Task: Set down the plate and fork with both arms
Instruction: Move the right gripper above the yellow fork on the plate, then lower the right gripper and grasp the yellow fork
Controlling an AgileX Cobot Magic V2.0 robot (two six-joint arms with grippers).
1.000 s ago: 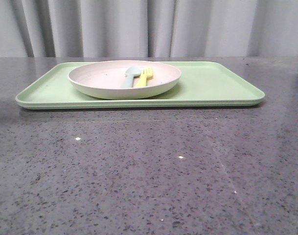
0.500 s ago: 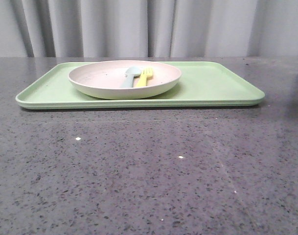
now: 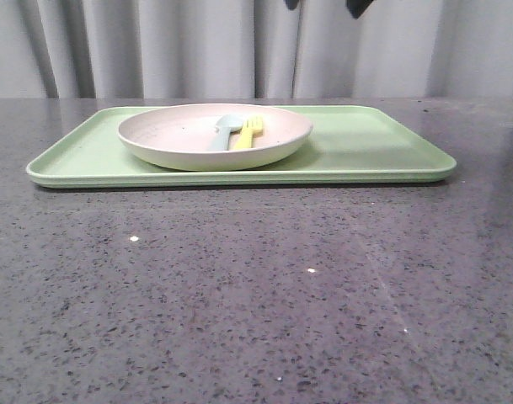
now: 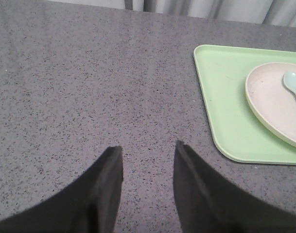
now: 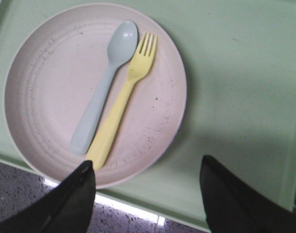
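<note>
- In the front view you see a light-green tray (image 3: 366,151) lying across the middle of the frame on a dark speckled table (image 3: 256,295), with grey curtains (image 3: 155,46) behind it.
- The plate (image 3: 168,139) sits on the tray, left of the frame's centre, inside the tray's rim.
- The fork (image 3: 248,133) lies in the plate, tines toward the curtains, just right of a pale blue spoon (image 3: 224,130) that lies alongside it.
- At the top edge of the front view, right of centre, two dark tips of the right gripper (image 3: 323,4) poke into the frame.
- In the right wrist view you look straight down on the plate (image 5: 45,87). The fork (image 5: 123,97) and spoon (image 5: 106,82) lie side by side, nearly touching.
- The right gripper (image 5: 145,194) has its fingers spread wide apart, holding nothing, at the lower edge of that frame over the plate's rim and the tray (image 5: 235,73).
- In the left wrist view the left gripper (image 4: 148,187) has its fingers parted and empty, above bare table (image 4: 89,87).
- There the tray (image 4: 220,97) and part of the plate (image 4: 269,97) sit at the right edge of the frame, well apart from the left fingers.
</note>
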